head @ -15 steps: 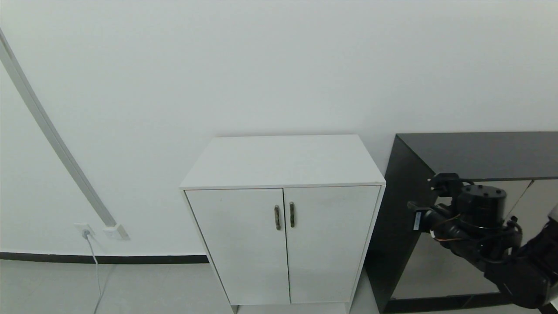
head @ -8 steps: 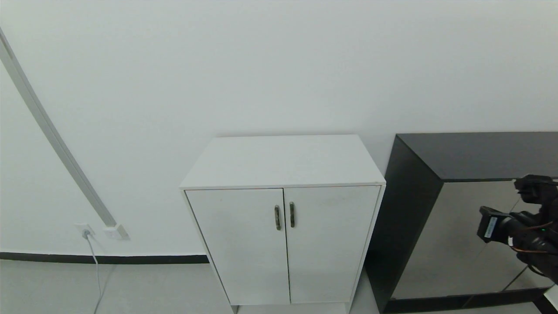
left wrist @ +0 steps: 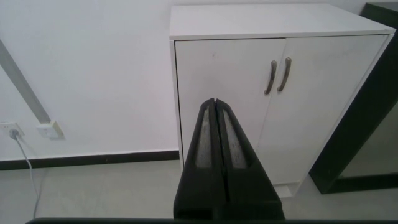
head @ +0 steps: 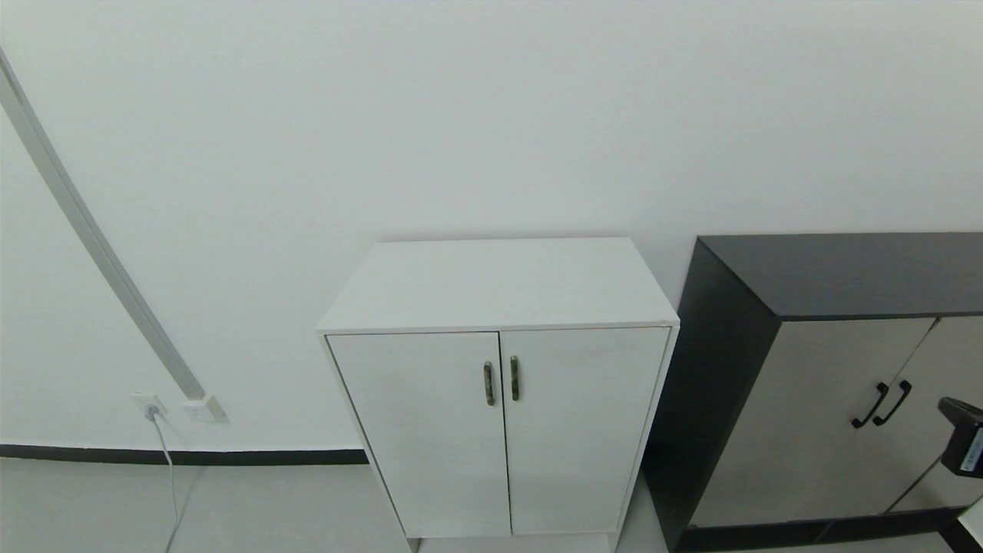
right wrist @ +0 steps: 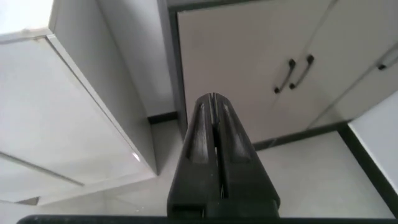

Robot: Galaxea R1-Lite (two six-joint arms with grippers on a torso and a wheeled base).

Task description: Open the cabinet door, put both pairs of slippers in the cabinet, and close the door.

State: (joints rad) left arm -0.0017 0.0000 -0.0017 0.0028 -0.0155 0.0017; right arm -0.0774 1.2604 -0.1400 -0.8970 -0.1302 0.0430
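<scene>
The left gripper (left wrist: 215, 102) has its jaws pressed together with nothing between them. It is held in front of the white cabinet (head: 499, 284), apart from it. The right gripper (right wrist: 214, 96) is likewise closed and empty, off to that cabinet's right, before the black cabinet (head: 837, 273) just beside it. Both cabinet doors (head: 430, 430) are shut, their handles (head: 488, 383) side by side.

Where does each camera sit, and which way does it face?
Head: high, facing forward and down at the white cabinet and black cabinet; right arm at the edge.
Left wrist: behind the shut left gripper, facing the white cabinet.
Right wrist: behind the shut right gripper, facing the black cabinet.
Shared: all show both cabinets.
</scene>
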